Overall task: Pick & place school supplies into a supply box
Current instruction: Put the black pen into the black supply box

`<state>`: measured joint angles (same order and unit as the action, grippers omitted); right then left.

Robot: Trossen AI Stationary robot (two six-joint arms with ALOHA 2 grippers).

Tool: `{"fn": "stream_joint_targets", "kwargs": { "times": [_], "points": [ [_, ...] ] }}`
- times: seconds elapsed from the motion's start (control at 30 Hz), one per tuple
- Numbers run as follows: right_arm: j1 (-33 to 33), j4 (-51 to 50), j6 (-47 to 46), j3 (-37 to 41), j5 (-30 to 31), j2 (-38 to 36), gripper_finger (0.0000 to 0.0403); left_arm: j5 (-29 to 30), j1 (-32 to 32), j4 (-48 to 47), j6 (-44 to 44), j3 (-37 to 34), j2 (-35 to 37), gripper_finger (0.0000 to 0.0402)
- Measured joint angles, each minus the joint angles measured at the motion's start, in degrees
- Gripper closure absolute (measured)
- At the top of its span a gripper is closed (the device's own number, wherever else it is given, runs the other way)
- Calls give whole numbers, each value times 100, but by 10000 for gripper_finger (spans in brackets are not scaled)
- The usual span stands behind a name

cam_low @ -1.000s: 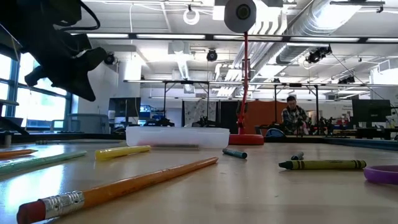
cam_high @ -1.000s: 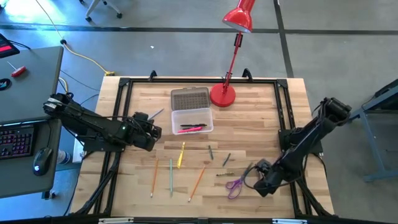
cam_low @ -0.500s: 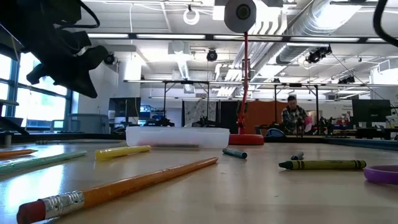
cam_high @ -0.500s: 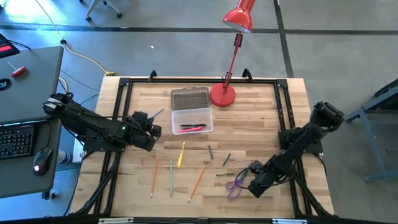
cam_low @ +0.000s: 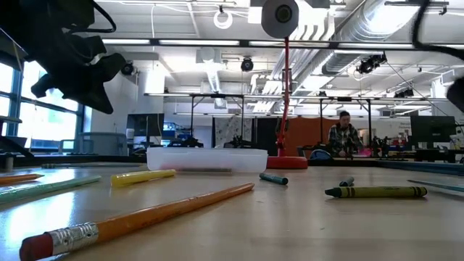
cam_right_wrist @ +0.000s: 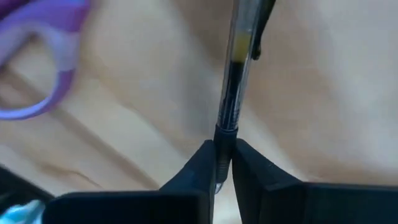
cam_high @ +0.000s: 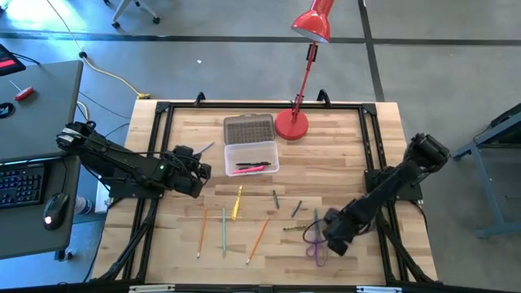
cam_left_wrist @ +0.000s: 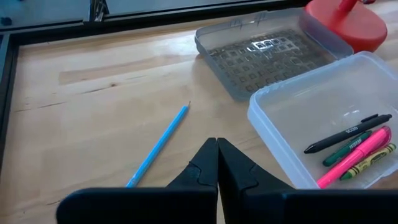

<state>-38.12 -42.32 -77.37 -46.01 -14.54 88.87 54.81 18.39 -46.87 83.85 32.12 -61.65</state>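
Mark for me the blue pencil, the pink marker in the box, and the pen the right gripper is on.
blue pencil (cam_left_wrist: pixel 159 144), left wrist view, middle of its shaft.
pink marker (cam_left_wrist: pixel 354 157), left wrist view, middle of its barrel.
pen (cam_right_wrist: pixel 231 81), right wrist view, clear barrel above the fingers.

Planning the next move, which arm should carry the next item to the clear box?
Right. Its claw is shut on the clear-barrelled pen beside the purple-handled scissors; the left claw is shut, empty, near the clear plastic box.
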Motion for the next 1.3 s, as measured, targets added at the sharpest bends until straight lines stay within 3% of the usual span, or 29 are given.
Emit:
{"fn": "stream_joint_targets", "kwargs": {
  "times": [0.1,0.2,0.3,0.37,0.6,0.97,1.1,1.3],
  "points": [
    [305,-801,635,-325,475,-274,396,34,0,0,0,0,2,371],
    [754,-1199,1841,-588,1512,-495,392,122,0,1,-1,0,2,371],
    [1348,-864,3671,-722,2703,-570,386,388,0,23,-29,0,2,371],
    [1874,-319,4606,-746,3095,-512,387,565,0,107,-164,7,2,371],
    [3589,2297,7617,-804,2750,129,393,642,0,374,-897,175,4,371],
    [4535,1639,9466,-2870,2547,1730,393,616,0,345,-1359,238,4,371],
    [4698,1053,9590,-3574,2217,2434,393,621,0,343,-1360,238,4,371],
    [4841,366,9630,-4361,2318,3219,390,555,0,339,-1360,238,4,371]
  ]
}}
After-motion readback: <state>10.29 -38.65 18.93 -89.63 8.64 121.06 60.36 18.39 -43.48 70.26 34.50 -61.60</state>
